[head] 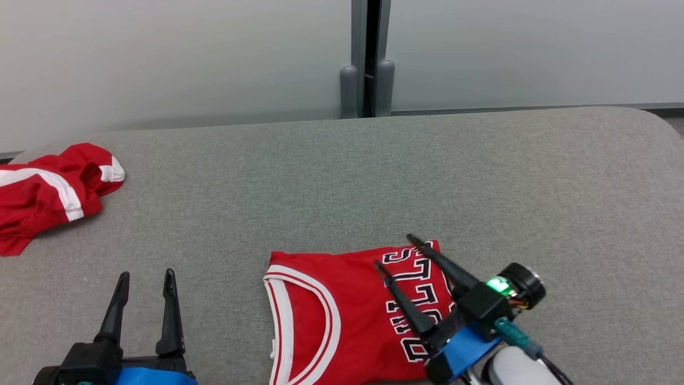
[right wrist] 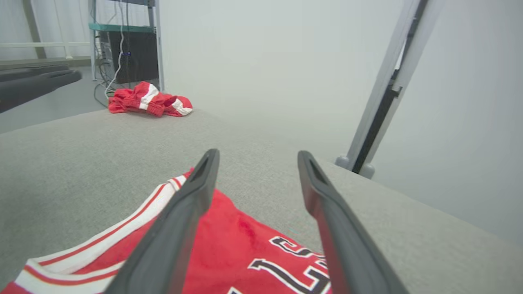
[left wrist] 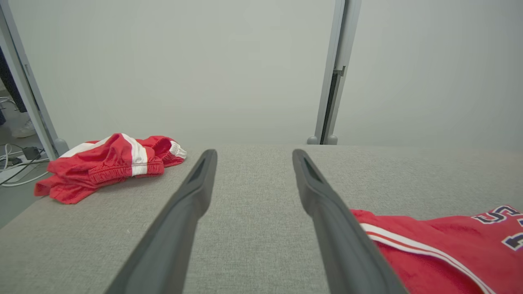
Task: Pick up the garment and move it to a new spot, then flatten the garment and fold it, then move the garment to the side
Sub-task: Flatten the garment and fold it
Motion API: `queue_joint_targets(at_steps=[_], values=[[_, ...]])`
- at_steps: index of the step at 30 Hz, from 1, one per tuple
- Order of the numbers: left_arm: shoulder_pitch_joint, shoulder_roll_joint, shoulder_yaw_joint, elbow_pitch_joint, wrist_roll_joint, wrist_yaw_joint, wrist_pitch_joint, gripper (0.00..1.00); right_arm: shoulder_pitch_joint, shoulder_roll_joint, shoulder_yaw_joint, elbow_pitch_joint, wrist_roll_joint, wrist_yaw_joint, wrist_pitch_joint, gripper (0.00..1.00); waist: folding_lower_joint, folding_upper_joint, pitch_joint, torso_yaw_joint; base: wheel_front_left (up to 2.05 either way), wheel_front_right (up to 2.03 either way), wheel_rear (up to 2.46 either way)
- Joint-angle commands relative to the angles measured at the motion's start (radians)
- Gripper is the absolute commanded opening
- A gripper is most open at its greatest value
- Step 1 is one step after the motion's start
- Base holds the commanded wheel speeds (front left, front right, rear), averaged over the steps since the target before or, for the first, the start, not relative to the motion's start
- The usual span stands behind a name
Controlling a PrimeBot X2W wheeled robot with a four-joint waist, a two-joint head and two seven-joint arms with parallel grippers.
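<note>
1. Red jersey (head: 342, 315) with white trim and black-and-white lettering lay flat on the grey fabric tabletop (head: 374, 176), close to the near edge and a bit right of centre in the head view. Its bottom part ran out of that view, so I couldn't tell how far it went.
2. White-edged opening of the jersey sat on its left side, and the lettering ran sideways along its right side.
3. Right tool (head: 395, 250) was over the lettered side, its two dark fingers spread wide with nothing between them. In the right wrist view the jersey lay right under the fingers, but I honestly couldn't tell if the tips were touching the cloth or just above it.
4. Left tool (head: 147, 272) was at the lower left, jaws wide apart and holding nothing, over bare tabletop just left of the jersey.
5. A crumpled pair of red shorts (head: 48, 192) with white stripes sat at the far left edge of the tabletop, well apart from the jersey and both tools.
6. Behind the tabletop was a pale grey wall (head: 160, 53) with a grey upright post (head: 368, 53) in the middle.
</note>
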Motion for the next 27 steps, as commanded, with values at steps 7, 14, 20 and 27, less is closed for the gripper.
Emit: queue_joint_targets(at_steps=[7, 14, 20, 27], values=[[0.011, 0.003, 0.013, -0.007, 0.015, -0.006, -0.002, 1.0, 0.117, 0.016, -0.234, -0.095, -0.029, 0.0, -0.003, 1.0, 0.0001, -0.0001, -0.02, -0.039, 0.0, 0.0, 0.0], [0.025, 0.003, 0.018, -0.01, 0.014, -0.007, -0.002, 1.0, 0.221, 0.059, -0.408, -0.131, -0.042, 0.0, -0.003, 1.0, 0.0001, -0.0001, -0.043, -0.062, 0.0, 0.0, 0.0], [0.039, 0.003, 0.021, -0.014, 0.018, -0.009, -0.003, 1.0, 0.288, 0.088, -0.465, -0.137, -0.033, 0.0, -0.003, 1.0, 0.0001, -0.0001, -0.06, -0.067, 0.0, 0.0, 0.0], [0.057, 0.003, 0.023, -0.014, 0.02, -0.002, -0.002, 1.0, 0.318, 0.101, -0.489, -0.143, -0.037, 0.0, -0.003, 1.0, 0.0001, -0.0001, -0.069, -0.067, 0.0, 0.0, 0.0]])
